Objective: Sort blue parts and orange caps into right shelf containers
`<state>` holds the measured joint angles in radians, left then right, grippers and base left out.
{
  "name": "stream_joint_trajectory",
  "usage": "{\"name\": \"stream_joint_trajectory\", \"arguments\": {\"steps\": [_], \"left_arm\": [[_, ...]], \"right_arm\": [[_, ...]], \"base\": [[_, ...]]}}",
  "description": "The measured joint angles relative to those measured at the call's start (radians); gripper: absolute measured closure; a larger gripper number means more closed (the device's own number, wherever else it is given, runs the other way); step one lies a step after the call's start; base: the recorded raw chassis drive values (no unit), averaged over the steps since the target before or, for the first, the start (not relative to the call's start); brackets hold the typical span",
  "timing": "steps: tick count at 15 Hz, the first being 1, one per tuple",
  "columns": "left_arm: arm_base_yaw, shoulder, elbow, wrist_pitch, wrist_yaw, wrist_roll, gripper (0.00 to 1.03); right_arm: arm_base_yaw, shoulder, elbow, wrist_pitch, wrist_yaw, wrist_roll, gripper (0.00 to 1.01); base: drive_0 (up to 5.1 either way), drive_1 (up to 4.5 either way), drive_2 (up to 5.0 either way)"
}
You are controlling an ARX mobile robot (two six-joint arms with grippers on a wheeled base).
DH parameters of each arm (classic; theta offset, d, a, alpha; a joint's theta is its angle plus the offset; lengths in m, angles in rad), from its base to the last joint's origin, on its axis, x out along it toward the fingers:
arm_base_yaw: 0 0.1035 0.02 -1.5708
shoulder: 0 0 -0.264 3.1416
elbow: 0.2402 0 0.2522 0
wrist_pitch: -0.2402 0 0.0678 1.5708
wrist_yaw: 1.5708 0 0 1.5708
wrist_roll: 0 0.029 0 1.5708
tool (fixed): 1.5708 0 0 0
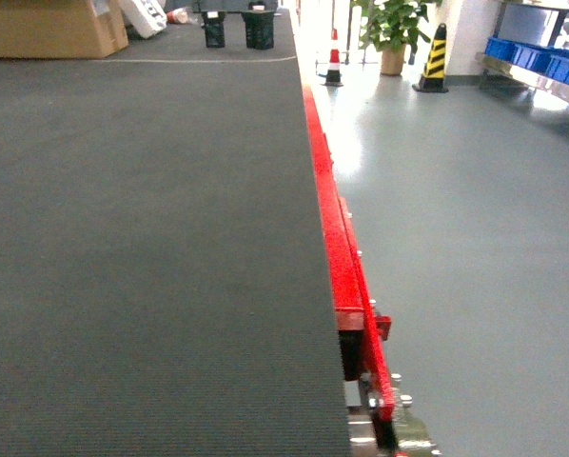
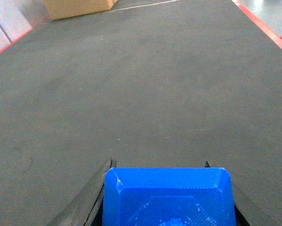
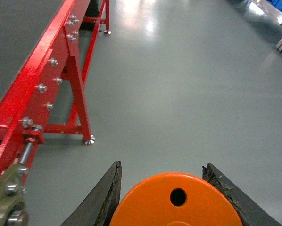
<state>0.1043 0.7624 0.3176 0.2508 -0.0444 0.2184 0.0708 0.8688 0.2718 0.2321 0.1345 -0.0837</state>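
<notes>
Wrist views: both claws loaded.
Left claw (image 2: 162, 200) grips a bright-blue rectangular block (image 2: 168, 197) over the grey-matted desk (image 2: 141, 94); right claw (image 3: 174, 197) clamps an orange holed cap (image 3: 176, 202) (at 6 o'clock) above the floor.

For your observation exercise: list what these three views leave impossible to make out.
- Blue part, left wrist view: lower half cut off by the frame edge.
- Orange cap, right wrist view: side hidden, only the flat end shows.
- Bins, head view: contents too far to tell.
- Both arms: out of the head view.
</notes>
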Motion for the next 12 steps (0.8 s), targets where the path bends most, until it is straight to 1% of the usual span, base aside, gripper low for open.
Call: {"name": "stream_joint_trajectory", "arguments": {"steps": [12], "left_arm": [[-0.001,-0.003,0.0,-0.001,0.0,0.0,0.58]], "right_arm": [[0.0,0.0,0.0,0.0,0.0,0.0,0.57]], "base": [[5.1,-2.37,-2.4]]}}
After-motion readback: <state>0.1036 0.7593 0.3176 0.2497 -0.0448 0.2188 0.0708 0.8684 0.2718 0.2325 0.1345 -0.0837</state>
